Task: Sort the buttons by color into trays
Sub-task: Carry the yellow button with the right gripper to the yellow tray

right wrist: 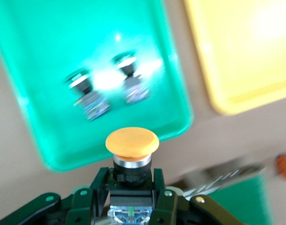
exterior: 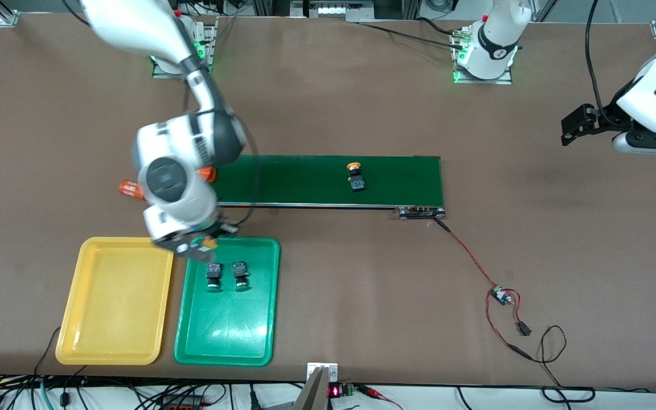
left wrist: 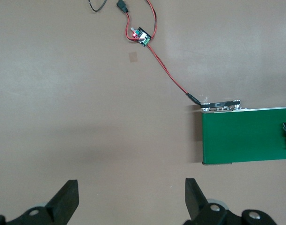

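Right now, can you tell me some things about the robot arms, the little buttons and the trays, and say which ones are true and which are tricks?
1. The right gripper is shut on a push-button switch with a round yellow-orange cap. True.
2. The shallow yellow plastic tray holds two buttons. False: no button lies in it.
3. Two push-button switches with green caps lie in the shallow green plastic tray. True.
4. The left gripper is shut on a button. False: it is open, holds nothing and waits over the brown table.
5. Another yellow-orange-capped button lies on the long dark-green conveyor belt. True.
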